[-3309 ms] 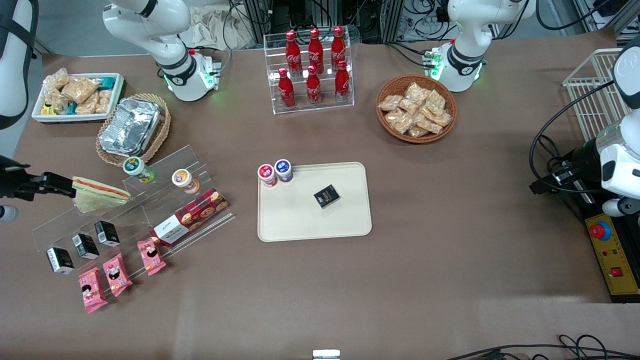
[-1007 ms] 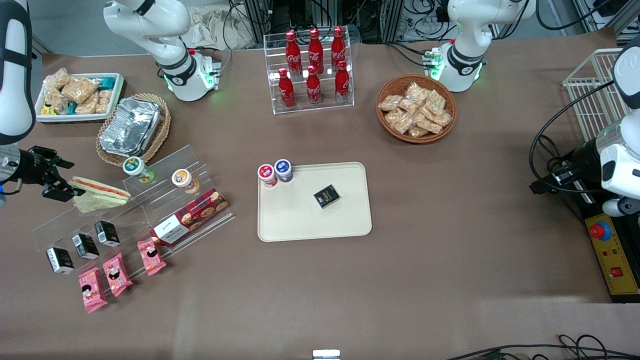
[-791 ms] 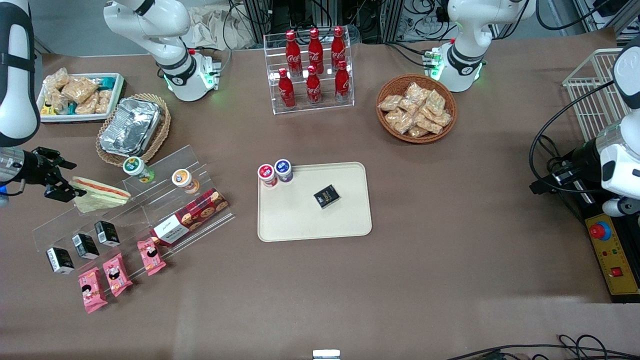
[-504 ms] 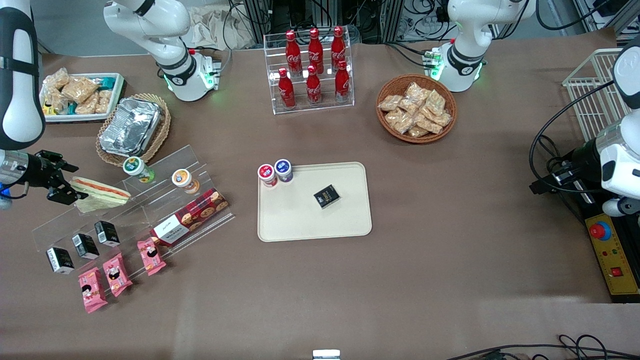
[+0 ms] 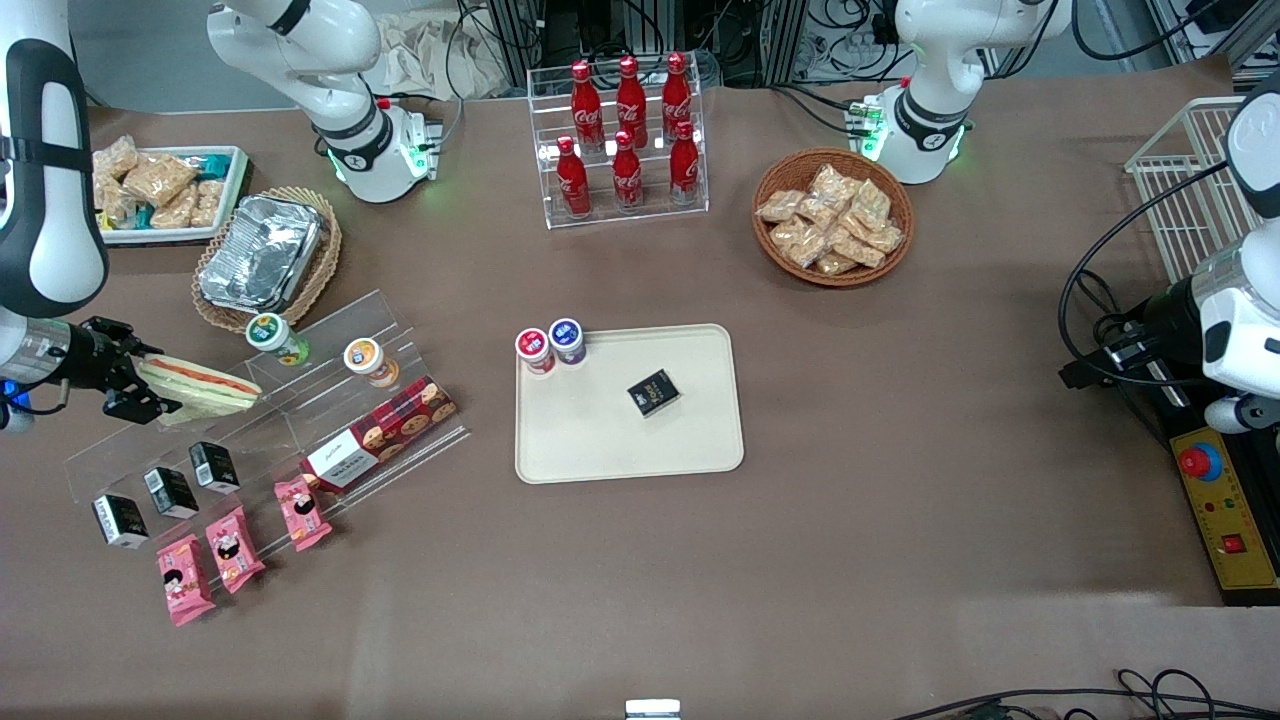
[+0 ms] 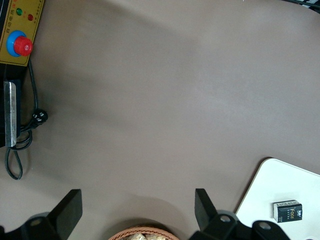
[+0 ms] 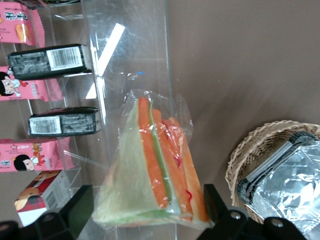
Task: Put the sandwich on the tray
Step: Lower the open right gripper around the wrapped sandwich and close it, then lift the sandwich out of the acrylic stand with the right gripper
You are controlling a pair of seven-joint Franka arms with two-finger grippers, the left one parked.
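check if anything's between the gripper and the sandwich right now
Nothing visible is. The gripper sits at the sandwich on the clear stepped rack, one finger on each side of the wide end, open.

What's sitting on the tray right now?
On the tray: a small black box near its middle, and two round-capped tubs at the corner, whose footing on the rim can't be told. The sandwich lies on the acrylic stand, the gripper open around its end.
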